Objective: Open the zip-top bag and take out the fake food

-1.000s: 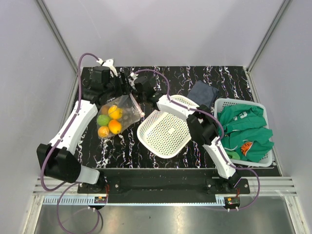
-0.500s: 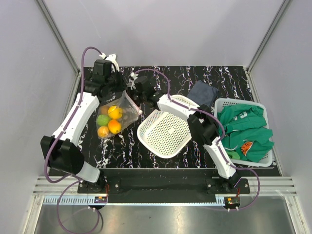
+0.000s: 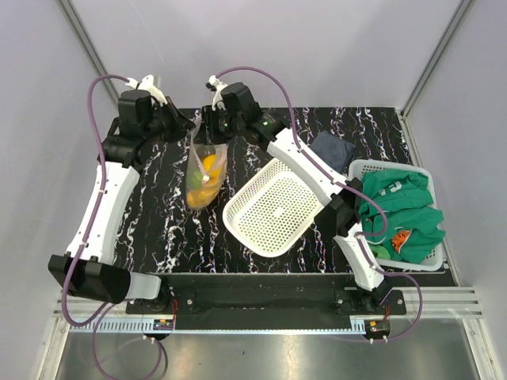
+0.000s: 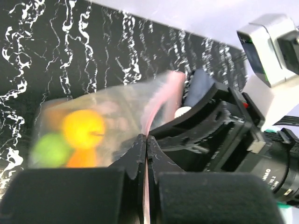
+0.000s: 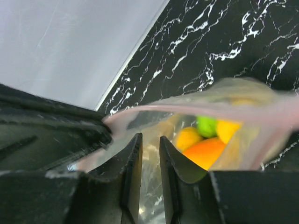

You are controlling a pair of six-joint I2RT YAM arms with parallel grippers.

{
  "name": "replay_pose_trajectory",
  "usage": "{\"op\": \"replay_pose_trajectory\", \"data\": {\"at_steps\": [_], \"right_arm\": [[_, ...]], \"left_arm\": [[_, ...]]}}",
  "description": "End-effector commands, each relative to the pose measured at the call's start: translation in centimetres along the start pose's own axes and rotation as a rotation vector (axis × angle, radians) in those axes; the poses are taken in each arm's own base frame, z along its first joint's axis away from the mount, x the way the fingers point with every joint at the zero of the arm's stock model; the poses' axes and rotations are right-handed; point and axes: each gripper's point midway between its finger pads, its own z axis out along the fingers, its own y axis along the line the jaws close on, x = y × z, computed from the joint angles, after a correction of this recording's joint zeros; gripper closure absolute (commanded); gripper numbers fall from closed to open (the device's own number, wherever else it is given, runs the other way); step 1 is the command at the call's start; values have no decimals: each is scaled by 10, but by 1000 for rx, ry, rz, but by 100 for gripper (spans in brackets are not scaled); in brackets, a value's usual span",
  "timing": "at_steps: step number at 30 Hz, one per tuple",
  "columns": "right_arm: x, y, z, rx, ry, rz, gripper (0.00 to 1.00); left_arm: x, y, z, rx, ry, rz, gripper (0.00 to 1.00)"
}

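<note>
The zip-top bag [image 3: 203,172] hangs clear of the black marbled table, held up at its top by my left gripper. My left gripper [image 3: 188,129] is shut on the pinkish zip strip [image 4: 159,100], its fingertips pressed together [image 4: 145,138]. My right gripper [image 3: 212,128] faces it from the other side, jaws [image 5: 150,140] nearly together with nothing in the narrow gap. The fake food [image 5: 205,150] sits low in the bag [image 5: 219,116]: orange and yellow pieces and one green one [image 4: 49,149]. The pink rim arcs open above the fruit in the right wrist view.
A white mesh basket [image 3: 273,210] lies tilted just right of the bag. A dark blue folded cloth [image 3: 331,150] is behind it. A white bin [image 3: 360,168] with green clothing [image 3: 400,204] stands at the right edge. Grey walls close in behind.
Both arms have risen toward the back, the left one lifting the bag off the table; it now hangs upright. My left gripper has shut on the zip strip.
</note>
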Motion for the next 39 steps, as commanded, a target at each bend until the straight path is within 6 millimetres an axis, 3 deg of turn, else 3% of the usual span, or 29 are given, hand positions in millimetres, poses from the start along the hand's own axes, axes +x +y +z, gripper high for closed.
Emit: {"op": "replay_pose_trajectory", "data": {"at_steps": [1, 5, 10, 12, 17, 19, 23, 27, 32, 39], "right_arm": [[17, 5, -15, 24, 76, -27, 70], [34, -5, -6, 107, 103, -32, 70], [31, -18, -13, 279, 42, 15, 70], [29, -7, -18, 256, 35, 83, 70], [13, 44, -28, 96, 3, 183, 70], [11, 49, -24, 75, -6, 219, 70], [21, 37, -10, 96, 0, 235, 69], [21, 37, -7, 73, 3, 170, 69], [48, 27, 18, 44, 87, 162, 70], [63, -35, 38, 234, 85, 71, 70]], "left_arm": [[-16, -15, -22, 83, -66, -44, 100], [-11, -19, -24, 142, -60, -49, 100], [-8, -20, -18, 158, -40, -49, 100], [-3, -24, -17, 183, -18, -47, 100], [7, -24, -21, 201, -2, -14, 100], [14, -27, -22, 229, 15, -5, 100], [22, -24, -24, 243, 9, 4, 100], [40, -40, -27, 372, 97, 25, 100], [43, -56, -36, 475, 99, 26, 100], [35, -21, -22, 323, 44, -79, 100]]}}
